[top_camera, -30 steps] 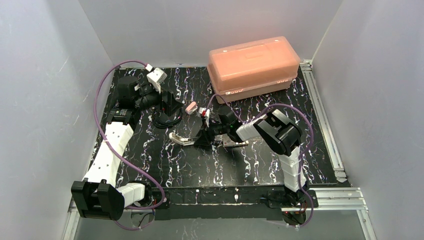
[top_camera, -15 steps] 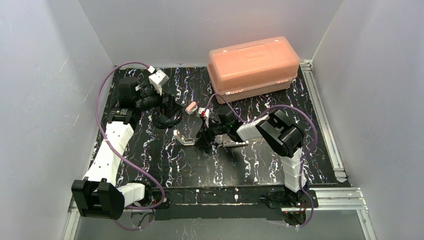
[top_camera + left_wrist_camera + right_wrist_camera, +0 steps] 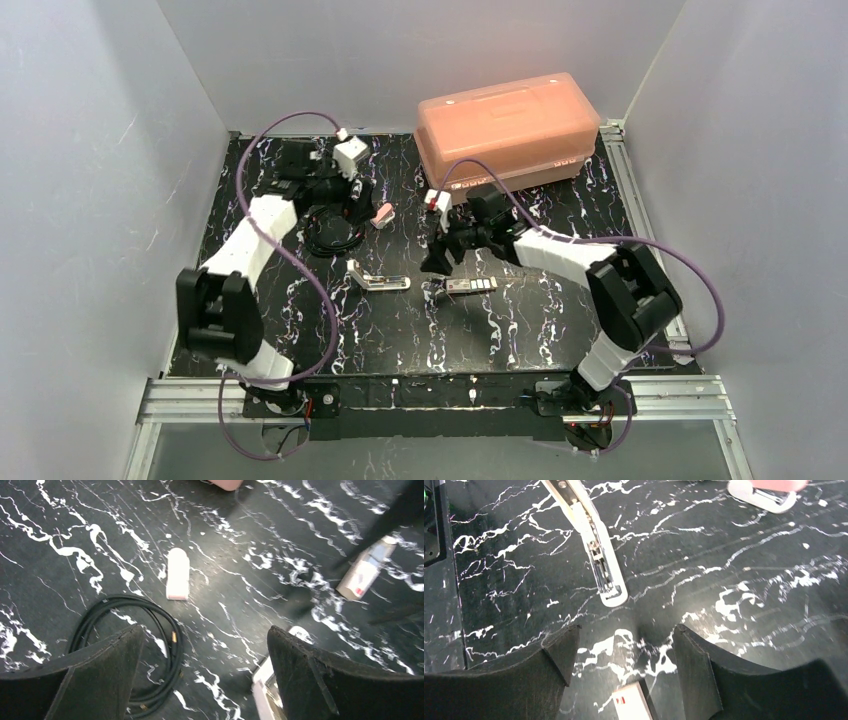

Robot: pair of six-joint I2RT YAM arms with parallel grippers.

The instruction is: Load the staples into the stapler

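Now that the right fingers (image 3: 555, 656) have let go and spread, like the left fingers (image 3: 102, 666), the stapler (image 3: 378, 280) lies open, ready for loading.

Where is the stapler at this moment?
In the top view the stapler lies near the middle of the black mat, just left of the small whitish packet and on the near side of the coiled black cable.
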